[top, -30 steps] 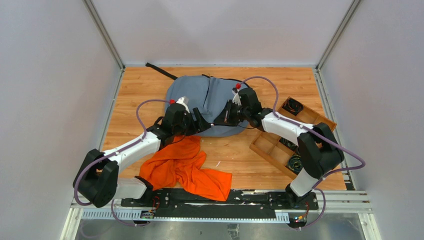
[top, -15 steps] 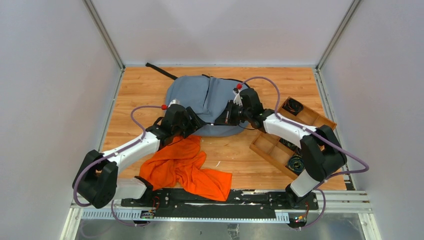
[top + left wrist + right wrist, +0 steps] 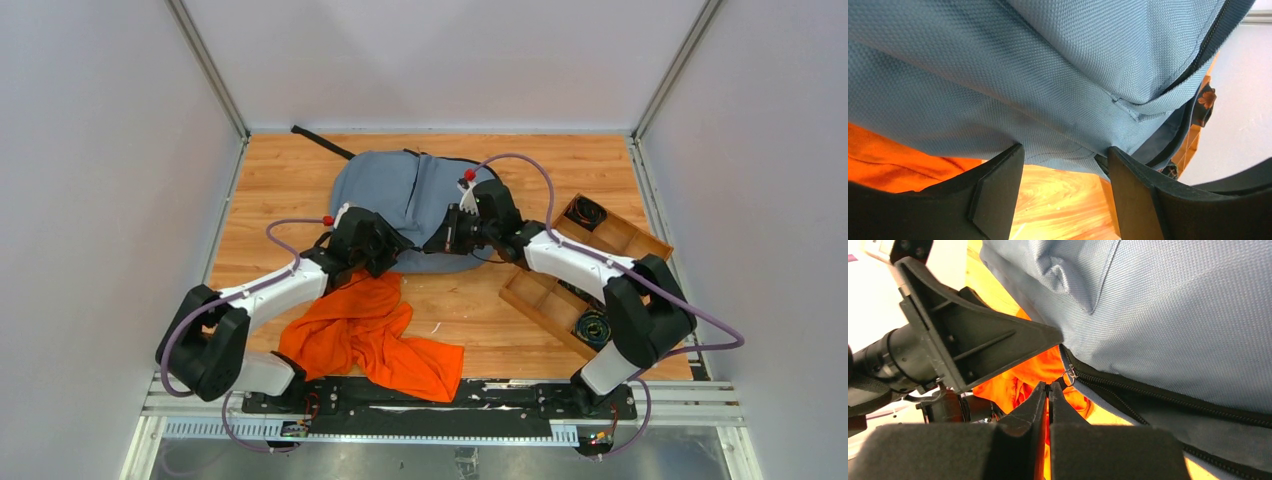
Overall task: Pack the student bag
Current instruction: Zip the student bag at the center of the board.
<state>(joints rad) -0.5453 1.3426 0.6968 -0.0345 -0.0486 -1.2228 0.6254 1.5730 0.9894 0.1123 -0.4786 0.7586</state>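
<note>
1. The large soft grey-blue fabric student bag lies flat on the wooden table top. A black strap runs out from its far left corner.
2. The left gripper is at the bag's near edge, left of the middle. Its two black fingers stand well apart. The bag's fabric edge lies across their tips, and bare wood shows between them below the bag.
3. The right gripper is at the bag's near edge, right of the middle and just beside the left gripper. Its fingers are pressed together.
4. The right gripper's tips meet a small metal ring at the end of the bag's black zipper line. I cannot tell whether anything is pinched between them.
5. A crumpled orange cloth lies on the near side of the bag. Its upper edge reaches the bag's near left edge, under the left arm.
6. A shallow wooden tray with compartments sits to the right of the bag, apart from it. Dark coiled cables lie in some of its compartments.
</note>
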